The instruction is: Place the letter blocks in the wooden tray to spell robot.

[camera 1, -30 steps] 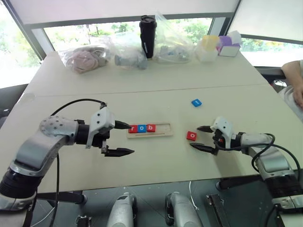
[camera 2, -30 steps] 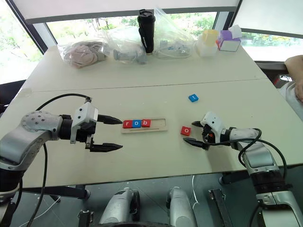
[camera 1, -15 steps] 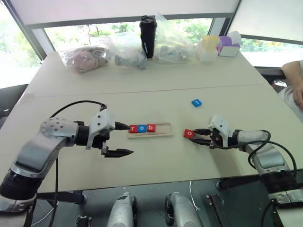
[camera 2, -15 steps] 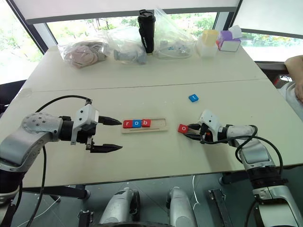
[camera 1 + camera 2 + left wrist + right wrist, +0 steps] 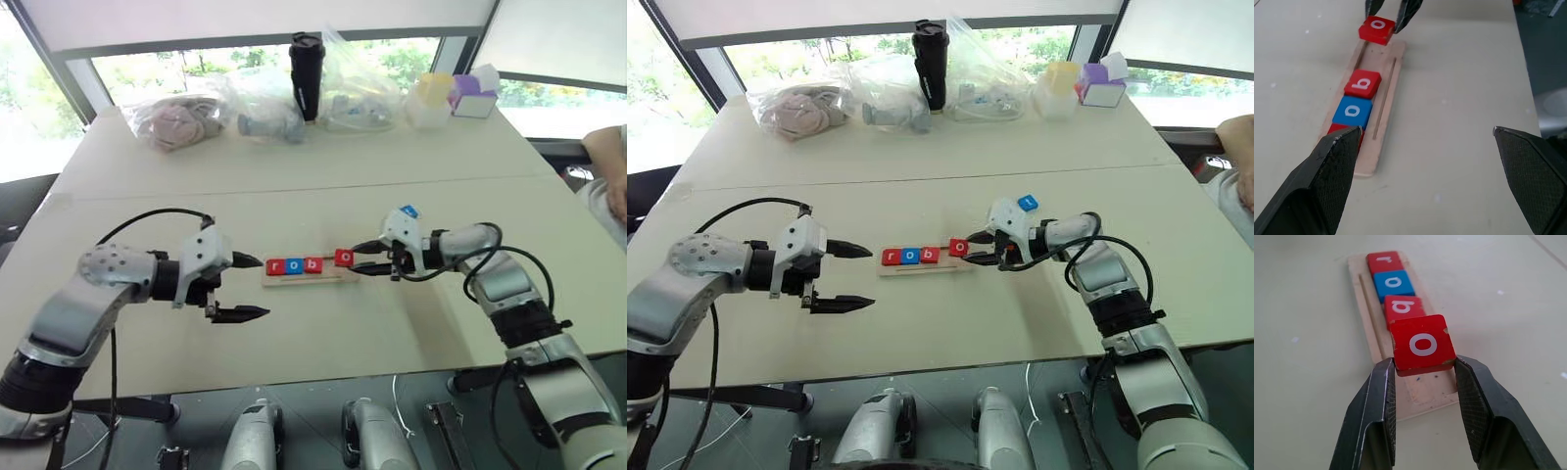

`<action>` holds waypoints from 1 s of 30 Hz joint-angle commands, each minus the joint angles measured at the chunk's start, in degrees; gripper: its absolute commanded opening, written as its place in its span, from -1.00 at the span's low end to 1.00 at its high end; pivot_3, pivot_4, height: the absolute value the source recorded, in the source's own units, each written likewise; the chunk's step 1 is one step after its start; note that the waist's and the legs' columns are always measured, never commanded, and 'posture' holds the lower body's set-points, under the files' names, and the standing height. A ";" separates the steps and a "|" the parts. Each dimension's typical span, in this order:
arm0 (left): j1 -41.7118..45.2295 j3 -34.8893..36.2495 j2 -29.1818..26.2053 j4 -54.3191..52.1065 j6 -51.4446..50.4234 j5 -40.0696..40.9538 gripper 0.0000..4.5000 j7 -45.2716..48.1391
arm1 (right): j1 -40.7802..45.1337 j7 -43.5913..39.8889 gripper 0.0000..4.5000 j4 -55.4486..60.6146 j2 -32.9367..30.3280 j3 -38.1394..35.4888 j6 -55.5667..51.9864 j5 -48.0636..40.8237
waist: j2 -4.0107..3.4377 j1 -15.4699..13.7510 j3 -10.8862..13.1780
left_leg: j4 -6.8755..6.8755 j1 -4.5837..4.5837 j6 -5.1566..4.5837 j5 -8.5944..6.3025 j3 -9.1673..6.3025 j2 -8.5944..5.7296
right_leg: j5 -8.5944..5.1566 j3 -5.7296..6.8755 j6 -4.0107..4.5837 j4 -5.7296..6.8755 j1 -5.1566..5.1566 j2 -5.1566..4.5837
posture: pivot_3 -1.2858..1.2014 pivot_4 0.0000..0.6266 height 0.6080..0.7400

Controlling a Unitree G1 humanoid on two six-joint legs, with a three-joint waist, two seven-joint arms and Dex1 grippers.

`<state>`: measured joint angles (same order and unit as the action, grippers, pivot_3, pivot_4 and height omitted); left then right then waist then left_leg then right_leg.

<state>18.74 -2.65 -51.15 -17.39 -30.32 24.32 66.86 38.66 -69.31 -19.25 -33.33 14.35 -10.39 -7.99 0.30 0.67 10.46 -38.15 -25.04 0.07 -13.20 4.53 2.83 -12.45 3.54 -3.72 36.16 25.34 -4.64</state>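
Note:
The wooden tray (image 5: pixel 299 281) lies mid-table with three letter blocks in it: red r (image 5: pixel 274 266), blue o (image 5: pixel 293 265) and red b (image 5: pixel 313 264). My right gripper (image 5: pixel 355 258) is shut on a red o block (image 5: pixel 1422 343) and holds it just above the tray's bare right end, beside the b. A blue block (image 5: pixel 1027 203) lies on the table behind my right wrist. My left gripper (image 5: pixel 260 287) stands open at the tray's left end, with nothing between its fingers.
Clear plastic bags (image 5: pixel 176 119), a black bottle (image 5: pixel 306 76) and small coloured boxes (image 5: pixel 456 96) line the table's far edge. A person's arm (image 5: pixel 612 166) rests at the right edge. The near half of the table around the tray has free room.
My right gripper shut on the red o block, lifted it off the table and carried it left to the tray's right end. The left gripper stayed put.

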 commanded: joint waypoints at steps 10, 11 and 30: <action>-2.49 4.81 -0.94 -0.96 0.97 0.83 1.00 -2.53 | 7.50 -3.27 -0.48 -12.54 5.23 3.29 7.19 5.02 | 0.00 0.11 0.00 | 0.00 0.01 0.01 0.00 0.01 0.02 | 0.05 0.00 -0.08 0.04 0.02 0.02 | 0.03 -0.52 1.00; -2.76 4.93 -0.85 -1.30 0.75 0.99 1.00 -2.86 | 7.91 -3.17 -0.48 -13.57 5.65 3.27 7.72 5.38 | -0.01 0.07 0.00 | 0.00 0.01 0.01 0.00 0.01 0.02 | 0.07 0.00 -0.10 0.04 0.02 0.02 | 0.03 -0.52 1.00; -3.68 4.63 0.02 -2.45 0.06 1.73 1.00 -5.14 | 10.78 -2.36 -0.48 -19.51 9.14 2.64 11.10 7.61 | -0.01 0.13 0.00 | 0.01 0.03 0.02 0.01 0.01 0.03 | 0.11 0.00 -0.16 0.05 0.00 0.02 | 0.03 -0.52 1.00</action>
<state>14.98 0.95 -51.12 -18.28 -30.62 25.51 61.90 48.78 -71.32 -40.11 -24.60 17.50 0.33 -0.44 0.29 0.80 10.46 -38.15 -25.02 0.09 -13.19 4.54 2.86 -12.34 3.54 -3.88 36.21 25.34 -4.61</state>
